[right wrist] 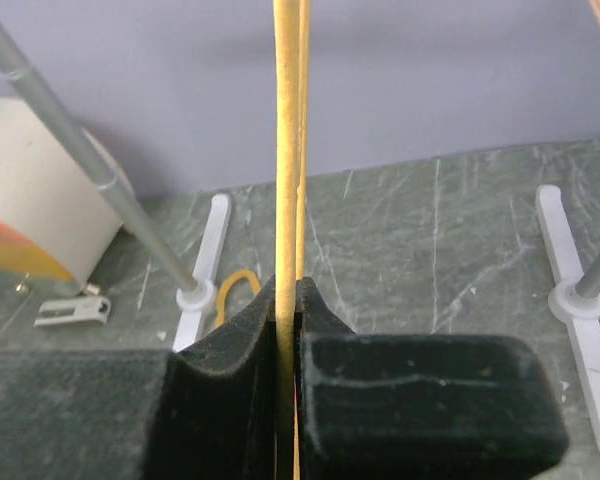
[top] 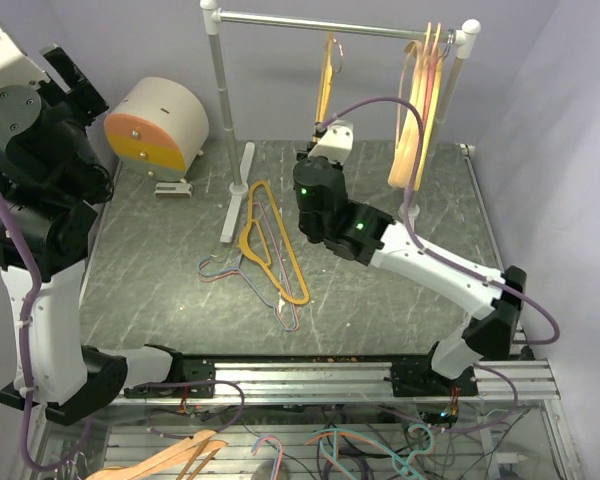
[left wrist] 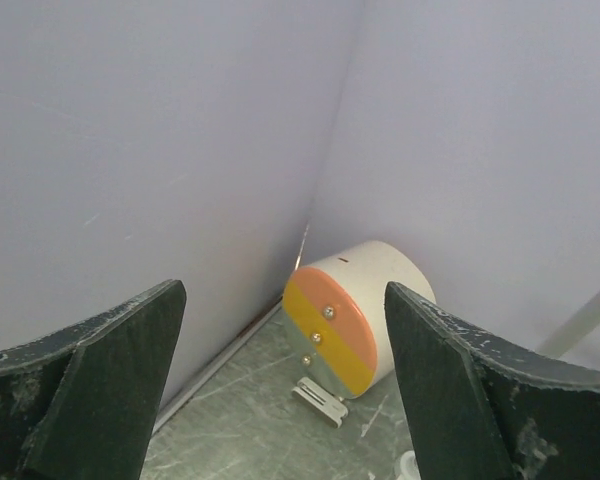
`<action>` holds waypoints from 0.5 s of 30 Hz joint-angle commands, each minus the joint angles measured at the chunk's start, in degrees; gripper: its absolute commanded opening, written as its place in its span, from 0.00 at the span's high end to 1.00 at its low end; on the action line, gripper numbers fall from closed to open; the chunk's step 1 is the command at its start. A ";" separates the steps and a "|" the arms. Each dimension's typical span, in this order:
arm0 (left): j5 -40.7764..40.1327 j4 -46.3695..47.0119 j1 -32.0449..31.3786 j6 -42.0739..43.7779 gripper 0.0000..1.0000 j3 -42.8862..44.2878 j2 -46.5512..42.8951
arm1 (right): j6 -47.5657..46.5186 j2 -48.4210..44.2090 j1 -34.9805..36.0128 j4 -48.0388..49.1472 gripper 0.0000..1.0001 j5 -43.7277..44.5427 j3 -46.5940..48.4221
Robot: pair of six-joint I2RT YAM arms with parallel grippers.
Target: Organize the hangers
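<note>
My right gripper (top: 325, 140) is shut on a yellow plastic hanger (top: 326, 80) that it holds edge-on near the rail's metal bar (top: 320, 22); in the right wrist view the hanger (right wrist: 288, 150) rises straight from between the closed fingers (right wrist: 285, 300). Several peach and pink hangers (top: 420, 110) hang at the bar's right end. On the table lie a yellow hanger (top: 275, 245) and thin pink and blue wire hangers (top: 242, 268). My left gripper (left wrist: 280, 400) is open and empty, raised high at the far left (top: 65, 75).
A white drum with an orange and yellow face (top: 155, 128) stands at the back left with a small white bracket (top: 173, 188) before it. The rail's white feet (top: 237, 195) rest on the table. More hangers (top: 170, 458) lie below the front edge.
</note>
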 commanded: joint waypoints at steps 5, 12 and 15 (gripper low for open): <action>1.99 -1.05 -0.22 0.09 0.09 0.02 0.11 | -13.00 5.92 -0.42 19.23 1.00 13.75 6.06; 4.84 -2.09 -0.30 -0.25 0.09 0.32 0.64 | -2.53 8.16 -4.65 5.80 1.00 8.95 15.29; 5.53 -2.36 -0.30 -0.68 0.09 0.37 0.84 | 4.99 9.47 -8.38 -4.41 1.00 3.20 20.45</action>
